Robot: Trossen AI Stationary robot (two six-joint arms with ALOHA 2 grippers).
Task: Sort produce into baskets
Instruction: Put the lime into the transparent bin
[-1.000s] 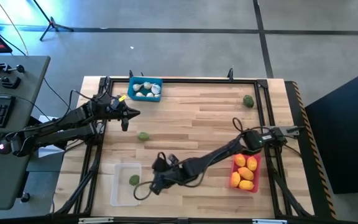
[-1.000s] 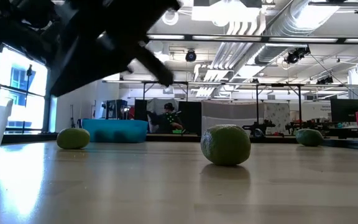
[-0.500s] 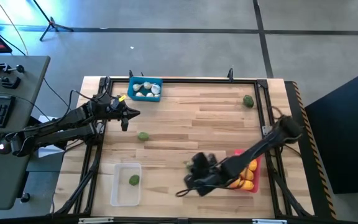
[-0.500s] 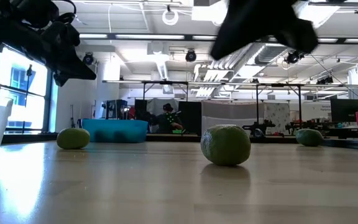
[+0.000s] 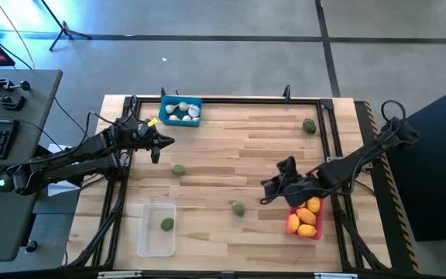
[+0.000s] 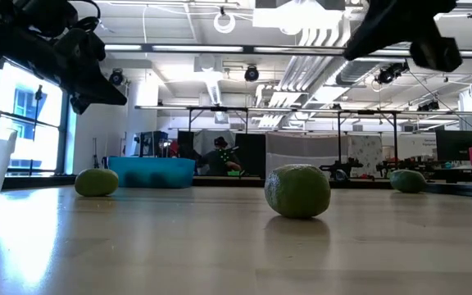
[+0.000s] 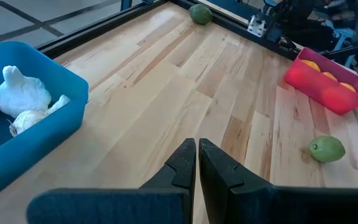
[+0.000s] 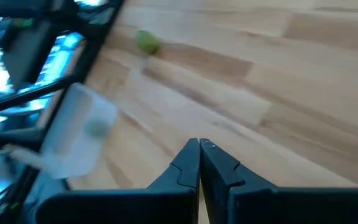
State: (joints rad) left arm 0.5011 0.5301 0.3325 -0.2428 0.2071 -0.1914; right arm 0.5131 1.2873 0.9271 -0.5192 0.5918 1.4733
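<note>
Right gripper (image 5: 270, 188) fingers closed and empty, right of middle by the red bin (image 5: 305, 218) of yellow fruits, left gripper (image 5: 159, 147) closed at upper left, 3 dull green fruits loose on the table, 1 in the clear bin (image 5: 156, 229), white bulbs in the blue bin (image 5: 180, 110)

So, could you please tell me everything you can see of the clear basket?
The clear basket is a shallow rectangular bin of translucent whitish plastic, sitting flat near the table's front-left corner. One dull green fruit lies inside it; nothing else is in it. No pincer touches it. In the low view its wall shows at the far left edge.
</note>
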